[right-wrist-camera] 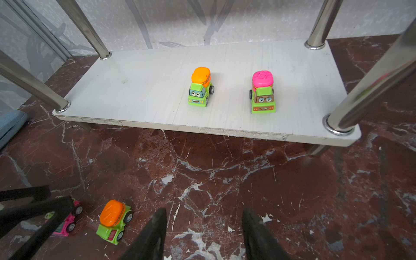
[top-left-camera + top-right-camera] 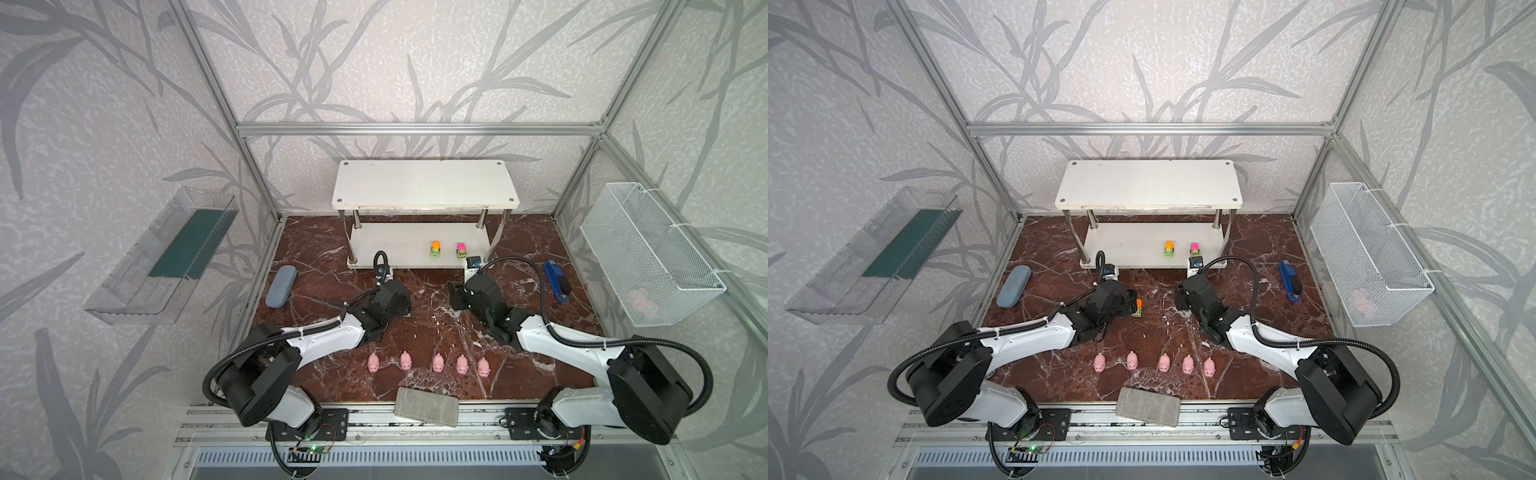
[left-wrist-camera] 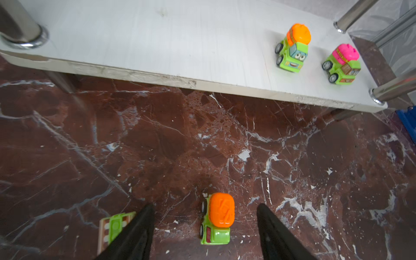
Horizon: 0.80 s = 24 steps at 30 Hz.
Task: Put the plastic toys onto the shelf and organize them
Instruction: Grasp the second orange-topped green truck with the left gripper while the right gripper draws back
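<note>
My left gripper [image 3: 204, 210] is open and low over the marble floor. An orange-topped green truck [image 3: 217, 218] stands below its fingers, touching neither. A pink and green truck [image 1: 68, 222] lies just outside one left finger, partly hidden. My right gripper [image 1: 204, 212] is open over bare floor beside them, with nothing in it. Two trucks, orange-topped [image 2: 435, 249] and pink-topped [image 2: 461, 250], stand on the lower board of the white shelf [image 2: 424, 187]. Several pink pigs [image 2: 437, 363] stand in a row near the front edge.
A blue-grey case [image 2: 281, 286] lies left of the shelf and a blue stapler-like tool [image 2: 557, 279] to its right. A grey block [image 2: 426, 406] rests on the front rail. A clear tray [image 2: 166, 257] hangs on the left wall, a wire basket [image 2: 648, 253] on the right.
</note>
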Available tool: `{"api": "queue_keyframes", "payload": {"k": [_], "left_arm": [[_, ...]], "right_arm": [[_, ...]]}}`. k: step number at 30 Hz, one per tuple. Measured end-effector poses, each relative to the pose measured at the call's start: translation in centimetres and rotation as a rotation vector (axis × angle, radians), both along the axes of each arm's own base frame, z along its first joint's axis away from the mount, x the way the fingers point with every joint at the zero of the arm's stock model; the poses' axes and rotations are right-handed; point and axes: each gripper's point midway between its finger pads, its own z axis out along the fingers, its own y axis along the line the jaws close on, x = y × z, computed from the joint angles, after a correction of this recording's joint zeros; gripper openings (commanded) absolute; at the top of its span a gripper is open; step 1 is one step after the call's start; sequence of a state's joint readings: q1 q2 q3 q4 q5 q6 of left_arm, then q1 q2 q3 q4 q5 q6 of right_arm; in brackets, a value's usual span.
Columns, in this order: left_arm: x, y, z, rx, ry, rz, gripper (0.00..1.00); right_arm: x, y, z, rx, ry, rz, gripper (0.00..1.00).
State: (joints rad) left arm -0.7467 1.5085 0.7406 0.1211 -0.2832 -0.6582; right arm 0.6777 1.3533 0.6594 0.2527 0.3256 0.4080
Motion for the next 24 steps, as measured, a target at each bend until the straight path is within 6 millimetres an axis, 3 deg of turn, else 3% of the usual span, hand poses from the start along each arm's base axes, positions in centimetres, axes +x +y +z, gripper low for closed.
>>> {"api": "queue_keyframes", "payload": {"k": [8,15,24], "left_arm": [[-0.5,-2.6,-3.3,0.052,0.084,-0.137,0.70],[0.0,-4.3,-3.5,0.076,0.083,-0.204,0.69],[-0.1,-3.9,-4.0,0.117,0.092,-0.214,0.64]], "right_arm": [[-0.6,-2.7,-2.0,0.009,0.030,-0.074,0.55],[-0.1,-4.0,-1.1,0.045,0.008,-0.123,0.55],[0.0,-4.3,-1.1,0.057,0.011,-0.137,0.55]]}}
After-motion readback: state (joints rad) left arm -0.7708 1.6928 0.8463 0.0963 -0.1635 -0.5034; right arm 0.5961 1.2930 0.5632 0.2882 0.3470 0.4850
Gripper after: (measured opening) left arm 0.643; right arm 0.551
